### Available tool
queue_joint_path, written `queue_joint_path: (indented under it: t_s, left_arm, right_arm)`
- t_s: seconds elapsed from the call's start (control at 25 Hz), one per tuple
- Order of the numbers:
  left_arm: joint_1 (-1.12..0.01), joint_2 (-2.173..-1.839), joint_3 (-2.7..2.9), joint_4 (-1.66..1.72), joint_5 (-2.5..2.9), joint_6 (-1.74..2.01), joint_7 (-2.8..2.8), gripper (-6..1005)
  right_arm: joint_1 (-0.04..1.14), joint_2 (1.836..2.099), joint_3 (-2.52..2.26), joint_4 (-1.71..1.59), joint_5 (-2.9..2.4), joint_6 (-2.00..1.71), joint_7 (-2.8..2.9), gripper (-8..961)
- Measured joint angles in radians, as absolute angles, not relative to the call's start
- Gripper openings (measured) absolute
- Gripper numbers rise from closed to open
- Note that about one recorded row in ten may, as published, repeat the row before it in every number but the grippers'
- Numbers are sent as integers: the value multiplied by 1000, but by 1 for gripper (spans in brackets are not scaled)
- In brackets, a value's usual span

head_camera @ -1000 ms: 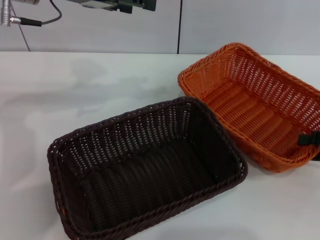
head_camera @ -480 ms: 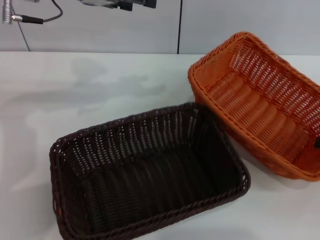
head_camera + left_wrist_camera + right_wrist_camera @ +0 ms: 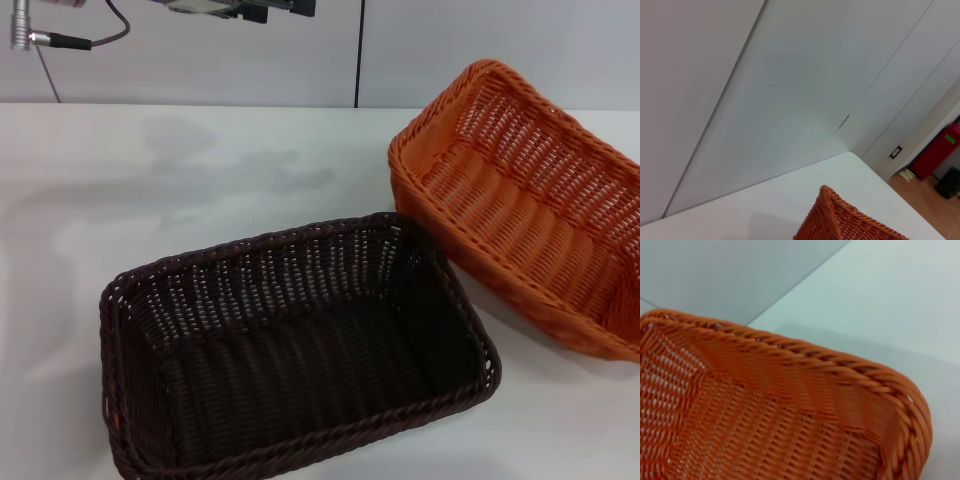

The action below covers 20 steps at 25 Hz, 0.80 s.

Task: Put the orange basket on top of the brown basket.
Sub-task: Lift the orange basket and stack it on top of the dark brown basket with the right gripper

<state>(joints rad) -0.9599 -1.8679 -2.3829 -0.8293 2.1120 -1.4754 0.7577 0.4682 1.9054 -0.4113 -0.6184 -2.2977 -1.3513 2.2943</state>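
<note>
The orange basket [image 3: 505, 215] is at the right of the head view, tilted, with its right side lifted off the white table [image 3: 200, 200]. It stands close to the brown basket, to that basket's right and slightly behind. Its rim fills the right wrist view [image 3: 790, 347], and one corner shows in the left wrist view [image 3: 840, 222]. The brown basket [image 3: 300, 350] sits flat on the table at the front centre, empty. My right gripper is past the right edge and hidden. The end of my left arm [image 3: 240, 10] hangs high at the back left, far from both baskets.
A grey panelled wall [image 3: 450, 50] runs behind the table. A cable with a metal plug [image 3: 55, 40] hangs at the top left. Bare table lies to the left of and behind the brown basket.
The orange basket has risen, tilted and shifted right, away from the brown basket. The right gripper's black tip, seen at the right edge earlier, has left the view.
</note>
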Motion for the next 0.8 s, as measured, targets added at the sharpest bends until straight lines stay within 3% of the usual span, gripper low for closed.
queue_joint_path:
  t_s: [0.8]
  left_arm:
    - [-970, -1898, -2383, -828, 2110, -1431, 774, 840]
  right_arm:
    - [420, 1900, -287, -632, -2194, -1256, 2230, 310]
